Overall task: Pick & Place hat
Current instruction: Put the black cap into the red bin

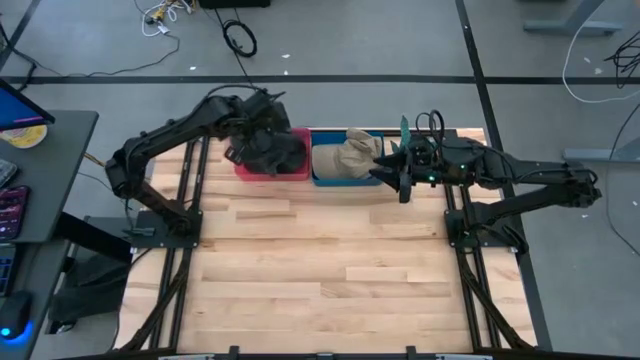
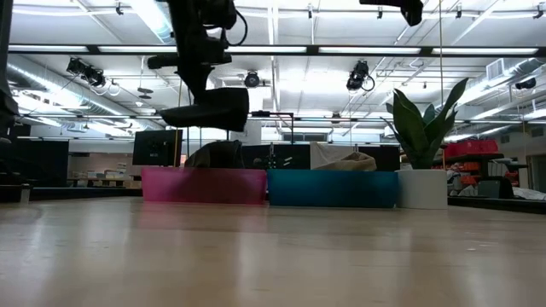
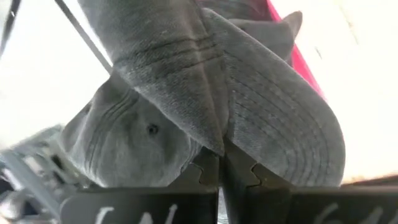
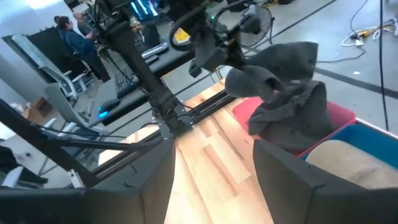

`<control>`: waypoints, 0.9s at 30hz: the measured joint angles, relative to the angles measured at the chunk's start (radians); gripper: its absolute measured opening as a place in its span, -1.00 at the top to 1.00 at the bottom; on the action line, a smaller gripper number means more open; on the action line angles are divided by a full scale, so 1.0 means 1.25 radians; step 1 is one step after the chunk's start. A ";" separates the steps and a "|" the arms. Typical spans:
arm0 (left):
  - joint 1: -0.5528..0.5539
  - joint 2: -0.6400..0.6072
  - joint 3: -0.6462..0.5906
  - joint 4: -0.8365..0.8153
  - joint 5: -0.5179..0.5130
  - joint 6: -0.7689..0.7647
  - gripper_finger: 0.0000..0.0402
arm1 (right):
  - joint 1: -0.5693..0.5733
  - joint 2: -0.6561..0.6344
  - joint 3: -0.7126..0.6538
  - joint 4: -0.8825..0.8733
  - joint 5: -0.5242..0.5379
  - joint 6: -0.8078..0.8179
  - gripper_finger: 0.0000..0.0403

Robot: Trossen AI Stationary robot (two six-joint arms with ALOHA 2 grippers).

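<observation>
From above I see a wooden tabletop [image 1: 330, 280] with two bins side by side at its far edge. On the left, my left gripper [image 1: 262, 138] hangs over the red bin [image 1: 270, 168], its fingers [image 3: 205, 177] clenched on the brim of a dark grey hat [image 1: 272, 150]. The low view shows that hat [image 2: 209, 109] lifted clear above the red bin [image 2: 203, 184], with another dark hat's crown peeking over the bin's wall. The left wrist view is almost filled by the held grey hat [image 3: 249, 106], so little of the bin shows there.

To the right, touching the red bin, is the blue bin [image 1: 345, 172] holding a tan hat [image 1: 345, 158]; the low view shows only its top above the wall. Farther right, near the far right corner, a potted plant [image 2: 424, 145] stands just beside the blue bin.

My right gripper [image 1: 400, 172] waits over the blue bin's right end, fingers [image 4: 298, 177] released and holding nothing. Its wrist view shows people in the room beyond; they are hard to make out.
</observation>
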 joint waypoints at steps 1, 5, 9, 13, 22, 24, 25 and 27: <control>0.000 -0.012 -0.016 0.007 -0.008 0.020 1.00 | -0.007 0.000 0.000 0.000 -0.009 -0.010 -0.09; 0.003 -0.049 -0.083 0.075 -0.040 0.075 1.00 | -0.036 0.000 0.000 -0.001 -0.036 -0.031 -0.09; 0.027 -0.060 -0.154 0.122 -0.044 0.113 1.00 | -0.063 0.000 0.000 0.001 -0.036 -0.013 -0.09; 0.046 -0.059 -0.208 0.183 -0.012 0.178 1.00 | -0.082 0.000 0.000 0.003 -0.035 0.013 -0.09; 0.080 -0.059 -0.260 0.291 0.106 0.262 1.00 | -0.097 0.000 0.000 0.006 -0.010 0.075 -0.09; 0.086 -0.059 -0.278 0.315 0.119 0.265 1.00 | -0.097 0.000 0.000 0.006 0.008 0.084 -0.09; 0.088 -0.059 -0.288 0.328 0.131 0.271 1.00 | -0.097 0.000 0.000 0.006 0.018 0.088 -0.09; 0.095 -0.061 -0.315 0.364 0.145 0.300 1.00 | -0.097 0.001 0.000 0.006 0.030 0.089 -0.09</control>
